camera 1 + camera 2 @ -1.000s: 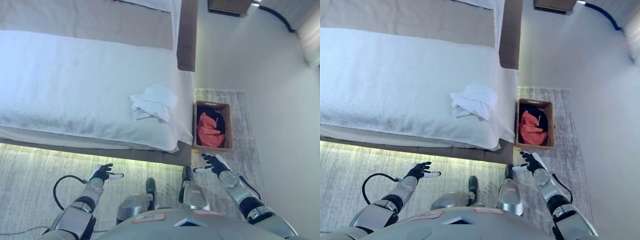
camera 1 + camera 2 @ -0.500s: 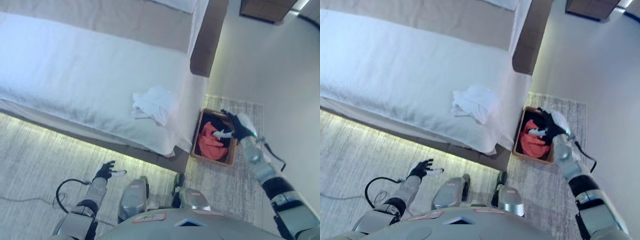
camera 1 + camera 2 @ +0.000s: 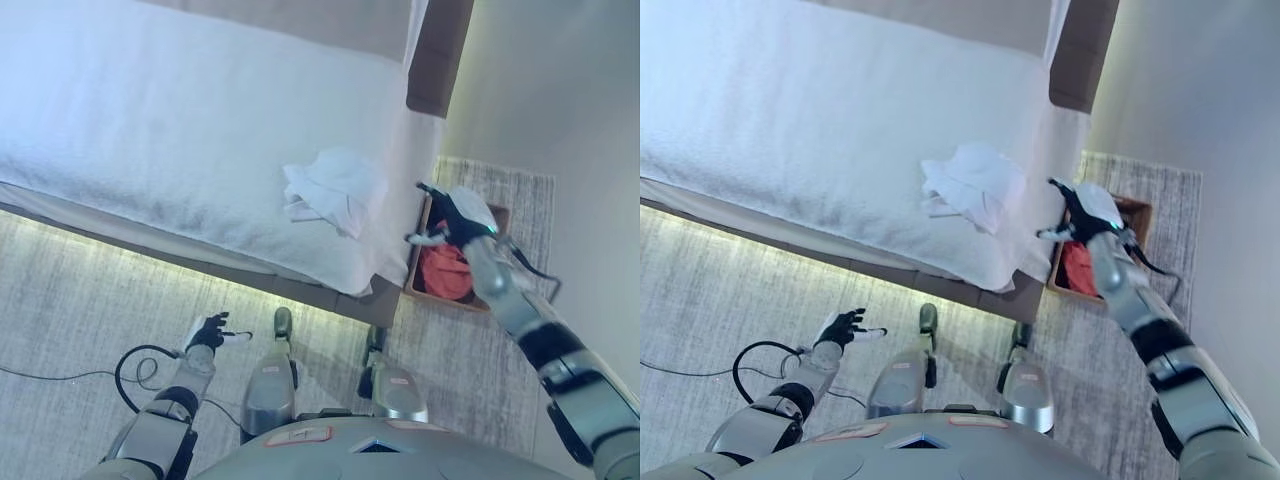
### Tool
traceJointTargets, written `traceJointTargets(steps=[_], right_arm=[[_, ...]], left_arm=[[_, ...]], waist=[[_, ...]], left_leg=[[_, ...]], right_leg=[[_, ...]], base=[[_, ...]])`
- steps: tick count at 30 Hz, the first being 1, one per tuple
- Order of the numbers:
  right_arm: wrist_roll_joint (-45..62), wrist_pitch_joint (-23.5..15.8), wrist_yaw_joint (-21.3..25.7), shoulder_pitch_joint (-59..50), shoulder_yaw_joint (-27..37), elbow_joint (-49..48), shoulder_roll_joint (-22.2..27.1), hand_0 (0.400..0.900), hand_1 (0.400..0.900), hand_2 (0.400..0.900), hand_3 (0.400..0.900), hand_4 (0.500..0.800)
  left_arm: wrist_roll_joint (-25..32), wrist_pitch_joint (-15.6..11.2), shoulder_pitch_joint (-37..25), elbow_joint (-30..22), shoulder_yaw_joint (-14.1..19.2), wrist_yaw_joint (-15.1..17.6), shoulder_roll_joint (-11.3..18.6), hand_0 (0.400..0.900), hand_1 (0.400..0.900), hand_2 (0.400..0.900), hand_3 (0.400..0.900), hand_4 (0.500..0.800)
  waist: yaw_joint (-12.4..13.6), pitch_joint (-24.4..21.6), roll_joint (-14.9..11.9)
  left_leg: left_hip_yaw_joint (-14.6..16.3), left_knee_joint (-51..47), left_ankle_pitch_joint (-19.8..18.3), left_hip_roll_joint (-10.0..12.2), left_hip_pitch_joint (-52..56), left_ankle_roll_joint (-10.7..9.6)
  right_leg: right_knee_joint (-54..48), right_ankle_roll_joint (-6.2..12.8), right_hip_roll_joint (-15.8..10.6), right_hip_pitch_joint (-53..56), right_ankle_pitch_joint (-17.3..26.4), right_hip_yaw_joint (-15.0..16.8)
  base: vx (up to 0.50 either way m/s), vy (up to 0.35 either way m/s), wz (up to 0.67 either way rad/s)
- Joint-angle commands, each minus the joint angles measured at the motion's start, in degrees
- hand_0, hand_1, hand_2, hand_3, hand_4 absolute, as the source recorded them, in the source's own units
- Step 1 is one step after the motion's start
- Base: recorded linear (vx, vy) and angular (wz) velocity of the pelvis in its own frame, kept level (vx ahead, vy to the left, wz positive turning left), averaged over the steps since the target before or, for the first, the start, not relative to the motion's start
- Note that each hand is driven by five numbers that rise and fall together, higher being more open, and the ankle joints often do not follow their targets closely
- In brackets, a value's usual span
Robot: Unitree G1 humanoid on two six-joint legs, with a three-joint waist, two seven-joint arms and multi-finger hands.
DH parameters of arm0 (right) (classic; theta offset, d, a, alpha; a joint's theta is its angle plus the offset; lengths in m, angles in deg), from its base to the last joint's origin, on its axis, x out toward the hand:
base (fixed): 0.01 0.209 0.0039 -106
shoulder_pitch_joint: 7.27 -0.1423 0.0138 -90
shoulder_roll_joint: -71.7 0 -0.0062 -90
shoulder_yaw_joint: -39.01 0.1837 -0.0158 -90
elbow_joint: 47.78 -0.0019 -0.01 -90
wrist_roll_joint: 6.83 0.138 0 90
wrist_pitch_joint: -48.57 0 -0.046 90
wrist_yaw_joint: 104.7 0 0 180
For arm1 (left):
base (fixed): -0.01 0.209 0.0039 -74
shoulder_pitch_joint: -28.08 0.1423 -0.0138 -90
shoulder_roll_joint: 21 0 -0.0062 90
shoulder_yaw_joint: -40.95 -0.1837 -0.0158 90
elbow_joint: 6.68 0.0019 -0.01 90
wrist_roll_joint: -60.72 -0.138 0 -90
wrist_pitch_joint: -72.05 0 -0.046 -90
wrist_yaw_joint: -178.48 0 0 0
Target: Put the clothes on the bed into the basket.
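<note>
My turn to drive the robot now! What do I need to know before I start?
Right hand: open, holding nothing, raised over the basket's near-bed edge.
Left hand: open, idle, low over the carpet.
White clothes: a crumpled pile on the bed, near its corner and close to the basket.
Basket: on the floor beside the bed, already holding red and dark clothes.
Done: some clothes are in the basket.
Left: pick up the white pile and drop it into the basket.
</note>
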Motion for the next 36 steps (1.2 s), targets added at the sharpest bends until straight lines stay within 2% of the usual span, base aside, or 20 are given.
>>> traceJointTargets(steps=[1, 11, 12, 13, 14, 15, 18, 20, 22, 24, 32, 35, 36], right_arm=[[-0.9, -1.5, 3.7, -10.5, -0.7, -1.3, -0.4, 0.900, 0.900, 0.900, 0.900, 0.800], [-1.4, 1.0, 5.4, -23.1, -6.7, 2.7, -5.4, 0.900, 0.900, 0.900, 0.900, 0.800], [-1.2, 0.9, 5.3, -25.8, -9.0, 4.4, -7.8, 0.900, 0.900, 0.900, 0.900, 0.800], [-1.1, 0.8, 5.4, -26.0, -9.0, 4.5, -7.8, 0.900, 0.900, 0.900, 0.900, 0.800], [-0.4, 1.9, 7.7, -25.5, -6.8, 4.6, -5.6, 0.900, 0.900, 0.900, 0.900, 0.800], [-1.3, 1.9, 7.6, -25.9, -6.9, 6.8, -6.3, 0.900, 0.900, 0.900, 0.900, 0.800], [-0.2, 2.8, 8.4, -28.9, -7.9, 12.3, -7.8, 0.900, 0.900, 0.900, 0.900, 0.800], [0.8, 4.6, 7.3, -32.1, -8.9, 15.4, -8.3, 0.900, 0.900, 0.900, 0.900, 0.800], [0.8, 4.6, 7.3, -32.1, -8.9, 15.4, -8.3, 0.900, 0.900, 0.900, 0.900, 0.800], [2.2, 5.5, 7.0, -35.8, -9.9, 24.9, -11.1, 0.900, 0.900, 0.900, 0.900, 0.800], [3.6, 8.2, 2.5, -43.5, -13.8, 47.1, -16.4, 0.900, 0.900, 0.900, 0.900, 0.800], [5.1, 8.0, 1.6, -44.5, -14.1, 50.1, -16.9, 0.900, 0.900, 0.900, 0.900, 0.800], [5.6, 7.6, 1.6, -44.3, -14.2, 50.3, -16.9, 0.400, 0.400, 0.400, 0.400, 0.500]], left_arm=[[0.7, -1.5, -5.1, 2.1, -3.1, 2.9, 0.7, 0.900, 0.900, 0.900, 0.900, 0.800], [4.6, -2.0, -11.7, -0.5, -6.3, 5.3, 0.3, 0.900, 0.900, 0.900, 0.900, 0.800], [3.0, -0.4, -20.8, 0.8, -11.9, 7.1, -4.7, 0.900, 0.900, 0.900, 0.900, 0.800], [3.0, -0.4, -21.0, 0.9, -11.9, 7.2, -4.8, 0.900, 0.900, 0.900, 0.900, 0.800], [1.3, -3.3, -4.9, -4.4, -8.0, 7.6, 0.7, 0.900, 0.900, 0.900, 0.900, 0.800], [0.9, -3.1, -4.1, -4.0, -9.2, 8.0, -0.8, 0.900, 0.900, 0.900, 0.900, 0.800], [0.0, -1.4, -6.2, -0.6, -11.4, 8.7, -3.2, 0.900, 0.900, 0.900, 0.900, 0.800], [-1.7, -0.7, -5.9, -1.2, -12.7, 8.6, -2.6, 0.900, 0.900, 0.900, 0.900, 0.800], [-1.7, -0.7, -5.9, -1.2, -12.7, 8.6, -2.6, 0.900, 0.900, 0.900, 0.900, 0.800], [-1.9, -0.8, -6.2, -1.8, -13.5, 9.1, -1.4, 0.900, 0.900, 0.900, 0.900, 0.800], [-1.6, -0.4, -8.2, -3.3, -17.3, 8.6, 0.0, 0.900, 0.900, 0.900, 0.900, 0.800], [-1.5, -0.5, -8.8, -4.3, -18.4, 8.3, 0.3, 0.900, 0.900, 0.900, 0.900, 0.800], [-1.4, -0.5, -9.2, -4.7, -18.9, 8.0, 0.2, 0.900, 0.900, 0.900, 0.900, 0.800]], waist=[[1.0, 1.6, -1.1], [1.5, 5.2, -2.1], [0.4, 5.4, -2.6], [0.4, 5.4, -2.6], [3.2, 6.6, -1.8], [3.7, 7.0, -1.7], [4.0, 8.3, -2.6], [4.5, 9.1, -2.8], [4.5, 9.1, -2.8], [5.2, 10.4, -2.5], [7.3, 11.3, -1.6], [8.1, 11.4, -1.4], [8.4, 11.4, -1.4]], left_leg=[[-1.8, 6.9, -5.7, -0.3, -4.8, 1.3], [-2.6, 8.5, -5.2, -1.5, -10.0, 1.8], [-2.4, 8.6, -5.3, -1.3, -10.0, 1.6], [-2.5, 8.5, -5.2, -1.3, -10.2, 1.7], [-3.3, 8.8, -5.1, -1.7, -11.4, 1.8], [-3.5, 8.7, -4.9, -1.8, -11.7, 1.8], [-4.1, 8.6, -4.4, -1.9, -12.7, 1.8], [-4.4, 8.5, -4.2, -2.0, -13.2, 1.8], [-4.4, 8.5, -4.2, -2.0, -13.2, 1.8], [-4.6, 8.1, -3.7, -2.2, -13.8, 1.8], [-5.9, 7.3, -3.0, -2.6, -14.0, 1.8], [-6.5, 6.7, -2.6, -2.8, -13.7, 1.6], [-6.7, 6.4, -2.5, -2.8, -13.6, 1.6]], right_leg=[[1.2, 0.83, -0.3, 0.1, -2.2, 2.0], [1.6, 0.97, -0.7, -4.7, -0.2, 2.5], [1.7, 0.95, -0.5, -5.1, -0.2, 2.8], [1.7, 0.96, -0.5, -5.2, -0.1, 2.8], [1.5, 1.15, -0.8, -5.6, 0.3, 2.0], [1.5, 1.09, -0.8, -5.8, 0.4, 1.8], [1.6, 1.07, -0.8, -6.7, 0.7, 1.4], [1.5, 1.06, -0.8, -7.0, 0.8, 1.1], [1.5, 1.06, -0.8, -7.0, 0.8, 1.1], [1.6, 1.06, -0.8, -7.7, 1.1, 0.6], [1.5, 0.95, -0.6, -7.5, 1.2, -0.4], [1.3, 0.98, -0.5, -7.2, 1.2, -0.8], [1.2, 1.04, -0.5, -7.1, 1.2, -1.0]], base=[[-0.06, 0.059, -0.06], [-0.05, 0.022, 0.00], [-0.02, 0.015, -0.07], [-0.04, -0.006, 0.14], [-0.05, -0.013, 0.28], [-0.06, -0.016, 0.29], [-0.04, -0.029, 0.09], [-0.02, -0.019, 0.09], [-0.01, 0.002, 0.04], [-0.03, 0.008, 0.14], [0.00, -0.011, 0.14], [0.02, -0.028, 0.15], [0.01, -0.026, 0.13]])
